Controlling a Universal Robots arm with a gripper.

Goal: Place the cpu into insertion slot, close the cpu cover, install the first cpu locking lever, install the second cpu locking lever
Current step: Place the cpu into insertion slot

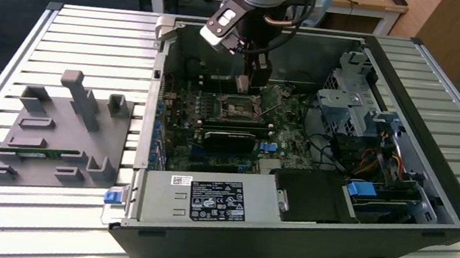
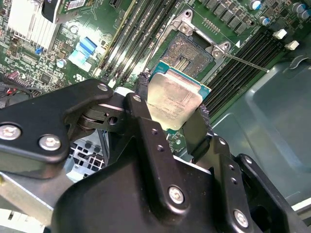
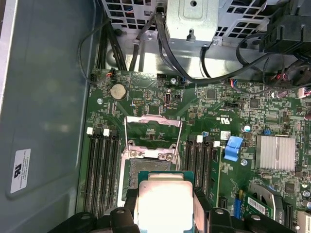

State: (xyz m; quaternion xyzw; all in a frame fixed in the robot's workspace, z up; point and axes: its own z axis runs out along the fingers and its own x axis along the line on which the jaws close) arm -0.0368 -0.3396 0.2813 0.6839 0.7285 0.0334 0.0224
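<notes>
My gripper is inside the open computer case, shut on the cpu, a small square chip with a silvery top on a green edge. In both wrist views the black fingers clamp two opposite sides of the chip. The cpu hangs a little above the insertion slot, tilted slightly and partly covering it. The insertion slot is uncovered, its dark pin field showing. The cpu cover is swung open, lying back past the slot. A thin locking lever sticks out to one side.
Black memory strips flank the slot on both sides. Cables and a metal drive cage crowd the exterior view's right of the case. The case wall rises close by. A grey fixture block stands on the slatted table.
</notes>
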